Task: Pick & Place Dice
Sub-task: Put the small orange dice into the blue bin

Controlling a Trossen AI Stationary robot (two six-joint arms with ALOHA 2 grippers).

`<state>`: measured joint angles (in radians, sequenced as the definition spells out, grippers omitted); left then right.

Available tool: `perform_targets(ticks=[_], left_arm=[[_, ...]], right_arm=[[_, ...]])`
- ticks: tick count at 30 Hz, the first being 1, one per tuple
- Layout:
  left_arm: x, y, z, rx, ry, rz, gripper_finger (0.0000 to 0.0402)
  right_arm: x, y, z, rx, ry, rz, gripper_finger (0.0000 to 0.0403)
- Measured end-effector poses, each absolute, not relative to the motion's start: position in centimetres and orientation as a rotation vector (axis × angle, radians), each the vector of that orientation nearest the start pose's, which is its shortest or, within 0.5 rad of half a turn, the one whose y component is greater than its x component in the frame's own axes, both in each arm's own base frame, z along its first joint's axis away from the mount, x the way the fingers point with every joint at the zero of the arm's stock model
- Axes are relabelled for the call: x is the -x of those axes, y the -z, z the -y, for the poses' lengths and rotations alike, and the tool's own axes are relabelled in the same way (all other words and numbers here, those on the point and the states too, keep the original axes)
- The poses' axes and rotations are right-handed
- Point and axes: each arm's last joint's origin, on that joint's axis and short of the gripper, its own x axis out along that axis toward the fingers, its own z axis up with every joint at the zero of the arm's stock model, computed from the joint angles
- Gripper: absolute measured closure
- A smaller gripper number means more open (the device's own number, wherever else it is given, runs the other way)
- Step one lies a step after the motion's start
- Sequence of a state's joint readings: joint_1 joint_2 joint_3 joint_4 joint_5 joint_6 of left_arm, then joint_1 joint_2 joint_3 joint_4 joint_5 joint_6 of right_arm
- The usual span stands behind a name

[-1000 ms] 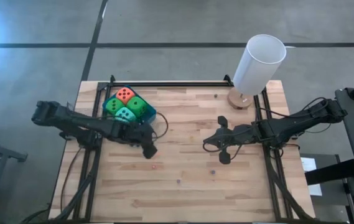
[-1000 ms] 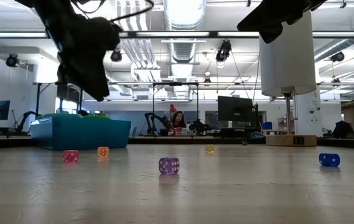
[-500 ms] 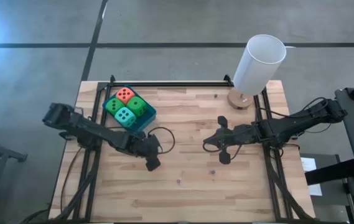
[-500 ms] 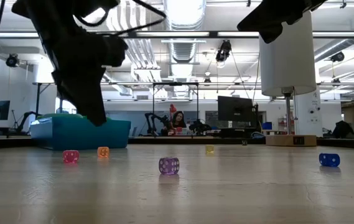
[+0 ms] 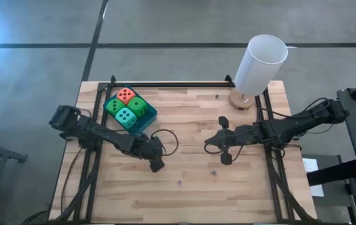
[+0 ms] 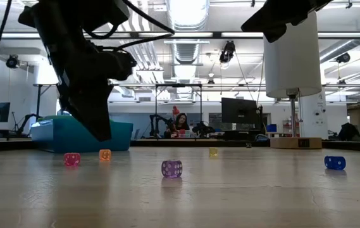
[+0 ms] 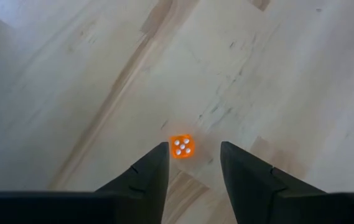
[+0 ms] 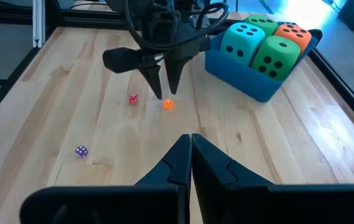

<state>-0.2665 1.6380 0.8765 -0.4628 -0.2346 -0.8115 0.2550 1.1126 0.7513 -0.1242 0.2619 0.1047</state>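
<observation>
Orange die (image 7: 181, 147), white pips; green, teal, orange-red dice (image 8: 262, 40), dark pips.

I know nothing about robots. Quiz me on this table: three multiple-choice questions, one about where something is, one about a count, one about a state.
1. Where does the left gripper hang?
A. above the small orange die
B. inside the blue tray
C. beside the white cylinder

2. How many big dice sit in the tray?
A. two
B. four
C. six

3. How are the right gripper's fingers?
A. wide apart
B. pressed together
C. holding a die

Answers: 1 A, the die lies between its finger tips in the wrist view. 2 B, one orange-red, two green, one teal. 3 B, no gap shows between them.
</observation>
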Motion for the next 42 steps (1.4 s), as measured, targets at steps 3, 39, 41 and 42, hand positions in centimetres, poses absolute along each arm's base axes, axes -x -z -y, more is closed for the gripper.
perform_targets(ticks=[3, 39, 41, 42], left_arm=[[-28.2, -15.2, 6.9, 0.410, -0.448, -1.105, 0.0258], [-29.1, -13.6, 6.8, 0.390, -0.489, -1.117, 0.0281], [-29.0, -13.5, 6.7, 0.384, -0.496, -1.111, 0.0282], [-29.0, -13.5, 6.7, 0.381, -0.499, -1.112, 0.0282]], right_arm=[[-23.2, -26.5, -5.3, 0.021, 0.031, -0.467, 0.0394], [-23.3, -26.5, -5.3, 0.021, 0.031, -0.465, 0.0394], [-23.2, -26.5, -5.3, 0.021, 0.031, -0.465, 0.0394], [-23.3, -26.5, -5.3, 0.021, 0.031, -0.465, 0.0394]])
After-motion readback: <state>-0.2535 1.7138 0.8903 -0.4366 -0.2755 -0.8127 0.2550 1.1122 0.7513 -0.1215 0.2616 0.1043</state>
